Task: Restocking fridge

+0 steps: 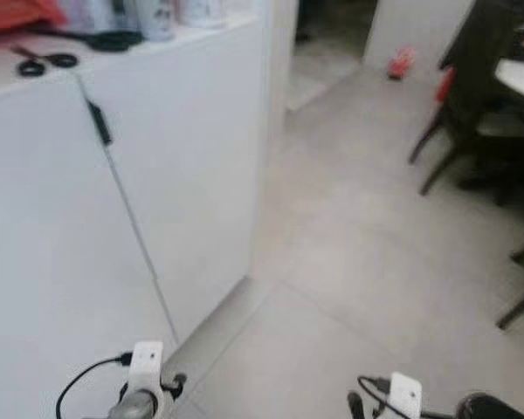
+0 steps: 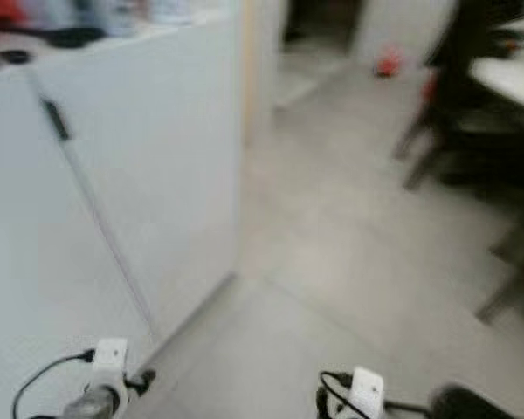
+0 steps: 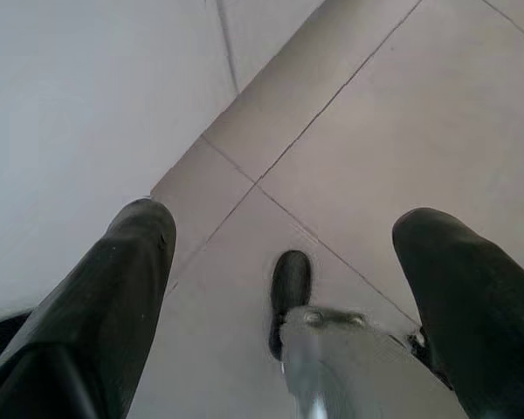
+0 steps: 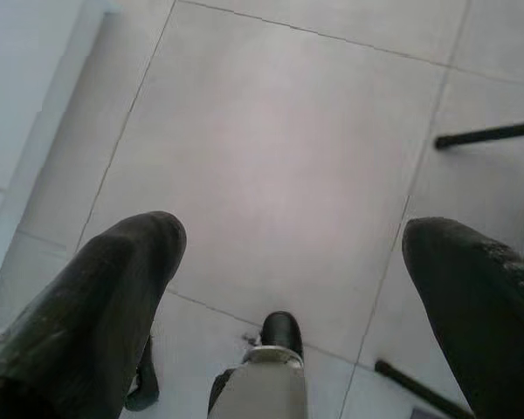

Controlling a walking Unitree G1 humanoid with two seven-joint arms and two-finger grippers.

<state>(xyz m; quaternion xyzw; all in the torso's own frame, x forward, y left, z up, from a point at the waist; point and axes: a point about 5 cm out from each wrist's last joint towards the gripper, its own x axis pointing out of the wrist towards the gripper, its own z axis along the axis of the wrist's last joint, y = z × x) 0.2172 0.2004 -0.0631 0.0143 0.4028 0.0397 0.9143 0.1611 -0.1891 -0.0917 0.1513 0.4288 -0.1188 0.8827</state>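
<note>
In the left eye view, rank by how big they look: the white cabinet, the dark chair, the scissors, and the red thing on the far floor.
1. White cabinet, by far the largest.
2. Dark chair.
3. Scissors.
4. Red thing, the smallest.

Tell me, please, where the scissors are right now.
The scissors lie on the white counter at the robot's far left, beside a long dark tool.

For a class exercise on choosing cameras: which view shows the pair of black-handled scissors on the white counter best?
The left eye view: the pair of black-handled scissors lies fairly sharp on the white counter. The right eye view shows it as a dark blur at its top left edge. Both wrist views look down at the grey tiled floor.
</note>
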